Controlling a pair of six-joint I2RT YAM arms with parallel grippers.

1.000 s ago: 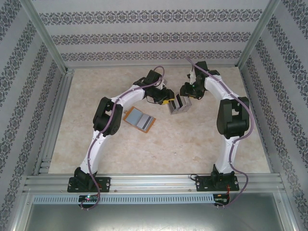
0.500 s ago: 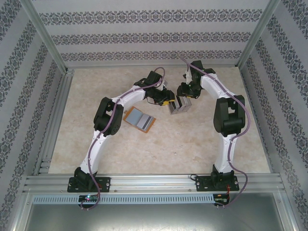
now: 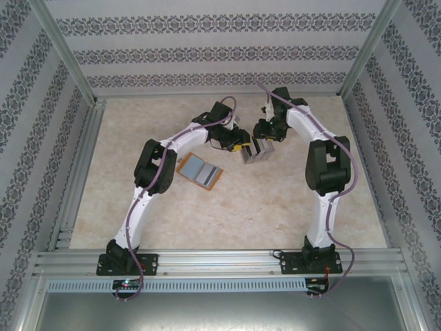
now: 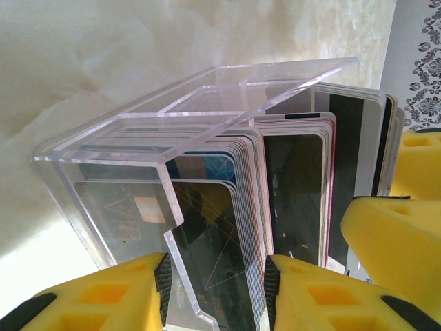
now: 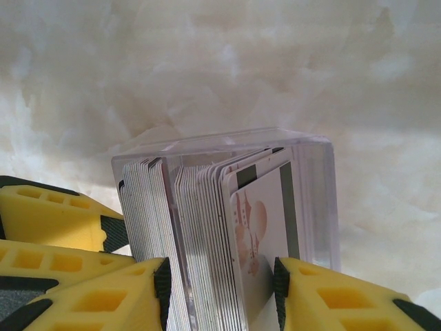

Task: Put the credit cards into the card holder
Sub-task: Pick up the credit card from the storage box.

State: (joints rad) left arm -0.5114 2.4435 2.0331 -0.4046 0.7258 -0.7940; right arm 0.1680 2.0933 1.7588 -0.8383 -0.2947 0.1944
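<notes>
Noted the table (image 3: 289, 207) beneath both pincers. Located the card holder (image 3: 182, 166) lying open and flat, below and to the outer, base-ward side of the left gripper (image 4: 215, 276), near it and farther from the right gripper (image 5: 219, 283), long axis slanted across the left gripper's reach. Found two pale credit cards (image 3: 198, 169) lying on its face. Recorded the clear box (image 4: 124, 172) steadied by the left gripper only. Recorded a narrow clamp by the left gripper on the box's front wall plus the nearest cards, and the right gripper part open around the cards, not yet closed. Judged the left arm nearer for any transfer.
</notes>
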